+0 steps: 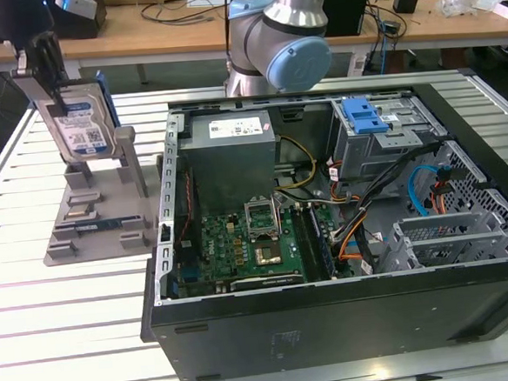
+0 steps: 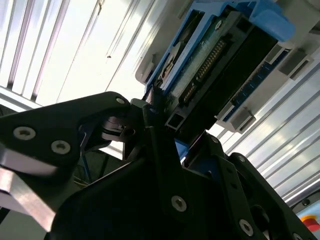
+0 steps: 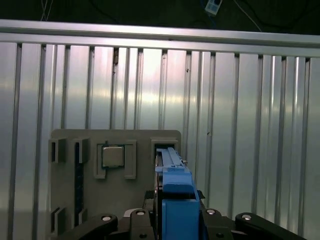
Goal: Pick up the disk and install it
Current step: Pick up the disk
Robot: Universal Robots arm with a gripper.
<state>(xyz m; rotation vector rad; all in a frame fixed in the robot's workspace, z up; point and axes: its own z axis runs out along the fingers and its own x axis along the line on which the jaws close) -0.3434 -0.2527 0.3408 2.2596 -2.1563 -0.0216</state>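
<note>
One disk point(image 1: 79, 124) hangs upright, the jaws clamped on it from above, over one grey holder point(image 1: 91, 224) on the slatted worktop point(image 1: 72, 325). One open computer case point(image 1: 332, 311) stands just beside the holder.

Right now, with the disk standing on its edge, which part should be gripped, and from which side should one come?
Grip the disk at its upper end, across the two broad flat faces, coming from above. It stands upright at the grey holder, whose posts flank its lower end, while the top is in the jaws. The gripper is shut on it this way.
</note>
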